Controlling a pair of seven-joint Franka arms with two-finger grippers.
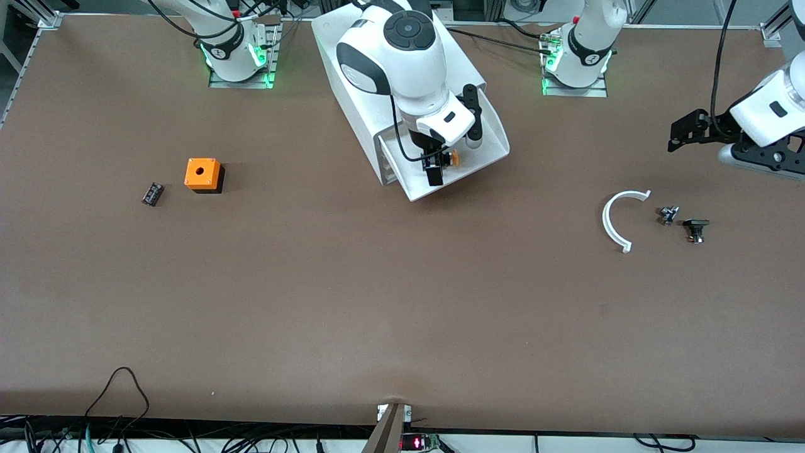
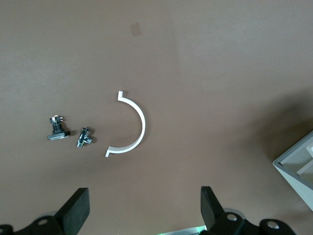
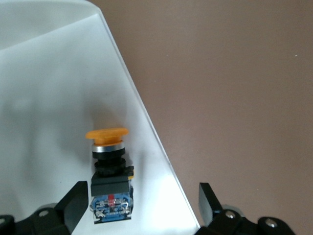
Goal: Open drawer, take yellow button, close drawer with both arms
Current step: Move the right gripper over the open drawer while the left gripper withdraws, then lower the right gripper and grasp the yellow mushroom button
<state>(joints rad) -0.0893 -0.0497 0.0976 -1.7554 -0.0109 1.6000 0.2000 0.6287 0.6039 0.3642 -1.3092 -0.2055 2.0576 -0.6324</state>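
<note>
We are looking down on the brown table [image 1: 314,302], and the white cabinet [image 1: 352,75] stands at twelve o'clock, between the two bases. Its drawer [image 1: 487,148] is pulled out toward the front camera. The right arm reaches over it from eleven o'clock, and the right gripper [image 1: 434,165] hangs just above the open tray with its jaws spread wide, holding nothing. In the right wrist view we see the button [image 3: 110,176] lying on its side on the white drawer floor, close to the drawer's edge. Its orange cap [image 3: 106,133] sits above a silver ring and a dark body, between the two black fingers [image 3: 76,203] but not touched by either.

The left arm waits off at three o'clock. The left gripper [image 1: 682,135] hovers over bare table at its own end, fingers [image 2: 73,208] wide apart and empty. Nearer to the front camera than that gripper we find a white curved strip [image 1: 613,220], and beside it, toward the left arm's end, a small metal fitting [image 1: 668,215] and a small black part [image 1: 695,228]. All three lie apart from one another.

At nine o'clock sits the orange cube [image 1: 202,173] with a hole in its top. A small black component [image 1: 152,193] lies near it, slightly nearer to the front camera.
</note>
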